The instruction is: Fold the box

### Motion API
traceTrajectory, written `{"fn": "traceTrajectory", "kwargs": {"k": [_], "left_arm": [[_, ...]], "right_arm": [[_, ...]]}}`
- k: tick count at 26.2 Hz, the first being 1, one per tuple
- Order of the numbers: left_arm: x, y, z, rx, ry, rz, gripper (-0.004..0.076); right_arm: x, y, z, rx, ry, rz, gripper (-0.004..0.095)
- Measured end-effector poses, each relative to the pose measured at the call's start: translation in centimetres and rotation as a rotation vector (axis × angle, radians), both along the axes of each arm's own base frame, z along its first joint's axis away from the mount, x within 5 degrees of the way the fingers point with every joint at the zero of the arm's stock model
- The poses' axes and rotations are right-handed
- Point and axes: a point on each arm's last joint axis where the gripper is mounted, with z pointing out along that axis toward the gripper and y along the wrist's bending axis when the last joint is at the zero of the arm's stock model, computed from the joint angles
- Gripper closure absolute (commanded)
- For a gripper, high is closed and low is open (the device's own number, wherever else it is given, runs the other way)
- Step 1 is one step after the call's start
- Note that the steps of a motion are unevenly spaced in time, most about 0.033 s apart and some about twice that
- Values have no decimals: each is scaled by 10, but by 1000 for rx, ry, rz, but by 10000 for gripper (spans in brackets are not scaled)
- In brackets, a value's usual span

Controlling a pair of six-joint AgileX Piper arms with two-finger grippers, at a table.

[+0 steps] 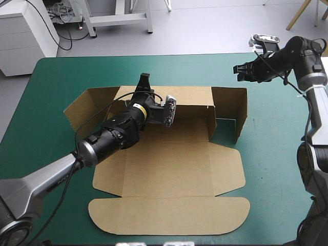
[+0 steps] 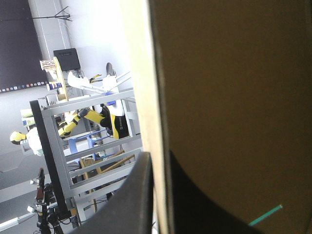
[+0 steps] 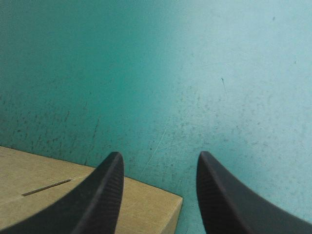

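Across table, teal-green cover (image 1: 277, 169) — corners rounded; close up, dark specks and faint scratches.

No print, label, brand, number or sign can be read on the brown box (image 1: 174, 169) or on the teal-green cover (image 1: 51, 82).

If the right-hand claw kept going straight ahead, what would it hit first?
Probably the teal-green cover, right beside the box's corner. Nothing else shows between the right gripper's open fingers, though depth is unclear.
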Motion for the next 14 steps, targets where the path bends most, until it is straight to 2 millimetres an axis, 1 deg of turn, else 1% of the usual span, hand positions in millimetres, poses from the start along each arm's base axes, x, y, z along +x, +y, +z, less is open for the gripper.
{"fn": "traceTrajectory", "kwargs": {"k": [6,14], "left_arm": [[3,0,-2,16,-16,-11,734],[9,3,-3,-6,-17,-18,734]], "right_arm": [[11,0,-18,-2,44,8,480],[10,0,-23,-10,75,35,479]]}}
